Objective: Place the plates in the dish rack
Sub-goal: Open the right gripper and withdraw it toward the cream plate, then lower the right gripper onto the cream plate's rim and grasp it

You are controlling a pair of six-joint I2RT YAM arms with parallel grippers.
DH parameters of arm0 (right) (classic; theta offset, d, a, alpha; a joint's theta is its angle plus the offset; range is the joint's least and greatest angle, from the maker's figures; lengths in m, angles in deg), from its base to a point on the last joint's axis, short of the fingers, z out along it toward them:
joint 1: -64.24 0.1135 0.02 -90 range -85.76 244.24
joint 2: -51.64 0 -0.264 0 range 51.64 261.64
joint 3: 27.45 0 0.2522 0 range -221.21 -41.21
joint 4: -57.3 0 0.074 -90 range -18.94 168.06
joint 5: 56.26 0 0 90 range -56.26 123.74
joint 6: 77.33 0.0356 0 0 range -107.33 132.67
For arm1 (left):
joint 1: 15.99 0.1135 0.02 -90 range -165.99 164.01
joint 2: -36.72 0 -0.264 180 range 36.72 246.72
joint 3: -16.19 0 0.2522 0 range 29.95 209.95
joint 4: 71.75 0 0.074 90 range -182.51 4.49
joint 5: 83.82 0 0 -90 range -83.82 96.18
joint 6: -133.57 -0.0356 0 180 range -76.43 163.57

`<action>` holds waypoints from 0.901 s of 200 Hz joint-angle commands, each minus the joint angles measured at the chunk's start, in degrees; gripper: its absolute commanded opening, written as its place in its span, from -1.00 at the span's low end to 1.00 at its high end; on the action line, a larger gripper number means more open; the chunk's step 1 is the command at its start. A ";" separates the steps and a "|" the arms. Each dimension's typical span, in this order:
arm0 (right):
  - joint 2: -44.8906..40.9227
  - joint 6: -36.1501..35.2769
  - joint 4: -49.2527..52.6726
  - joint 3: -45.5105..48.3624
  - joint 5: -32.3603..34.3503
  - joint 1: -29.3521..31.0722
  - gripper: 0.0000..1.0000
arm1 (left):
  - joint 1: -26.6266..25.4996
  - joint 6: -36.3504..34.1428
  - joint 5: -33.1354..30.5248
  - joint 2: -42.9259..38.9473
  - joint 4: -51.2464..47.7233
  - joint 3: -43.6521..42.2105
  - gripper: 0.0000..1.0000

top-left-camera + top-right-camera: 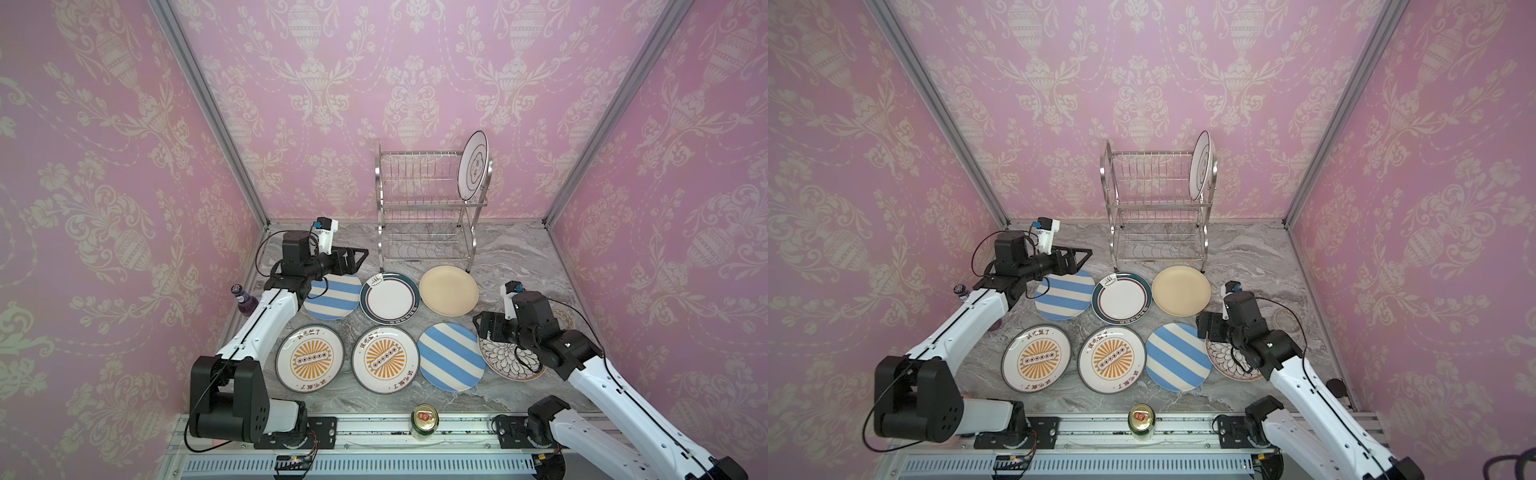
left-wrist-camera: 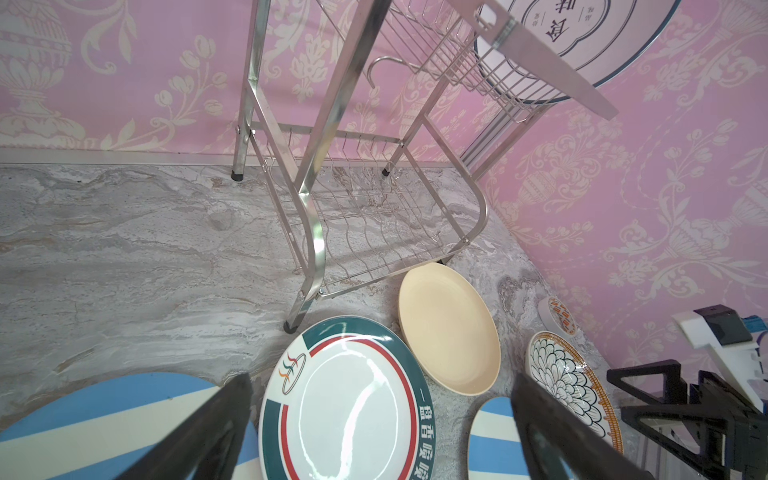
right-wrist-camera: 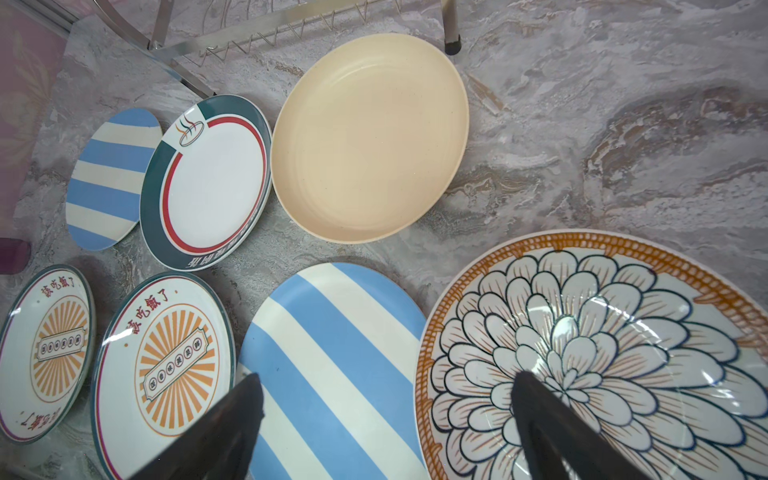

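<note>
The steel dish rack (image 1: 419, 195) stands at the back. One black-lined white plate (image 1: 473, 168) stands on edge at the right end of its upper tier. Seven plates lie flat in front: blue-striped (image 1: 336, 297), green-rimmed (image 1: 390, 298), cream (image 1: 449, 290), two sunburst (image 1: 309, 357) (image 1: 384, 359), another blue-striped (image 1: 451, 357) and floral (image 1: 505, 359). My left gripper (image 1: 360, 259) (image 2: 380, 378) hangs open and empty above the far striped and green-rimmed plates. My right gripper (image 1: 481, 326) (image 3: 386, 376) is open and empty, over where the near striped plate (image 3: 332, 353) meets the floral plate (image 3: 602, 353).
A purple bottle (image 1: 241, 299) stands by the left wall beside my left arm. A drink can (image 1: 424, 422) stands at the front rail. A small patterned dish (image 1: 563, 318) lies near the right wall behind my right arm. Pink walls close in three sides.
</note>
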 commanded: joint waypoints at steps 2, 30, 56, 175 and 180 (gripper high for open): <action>2.83 2.23 -5.62 1.21 -5.75 -3.49 0.75 | -0.33 1.50 1.12 1.13 1.35 -0.74 0.99; 8.08 1.02 -9.54 2.08 -9.64 -8.22 0.69 | -0.34 1.40 1.40 1.51 0.99 -0.43 0.99; 11.91 -0.76 -13.34 2.14 -11.32 -11.99 0.63 | -0.34 1.15 0.93 1.11 1.08 -0.75 0.99; 33.99 -6.44 -18.31 -9.38 -18.81 -17.63 0.34 | -0.34 0.99 1.40 1.28 1.17 -0.59 0.99; 34.76 -6.50 -18.63 -9.67 -18.74 -17.71 0.34 | -0.34 1.05 1.56 1.43 1.16 -0.57 0.99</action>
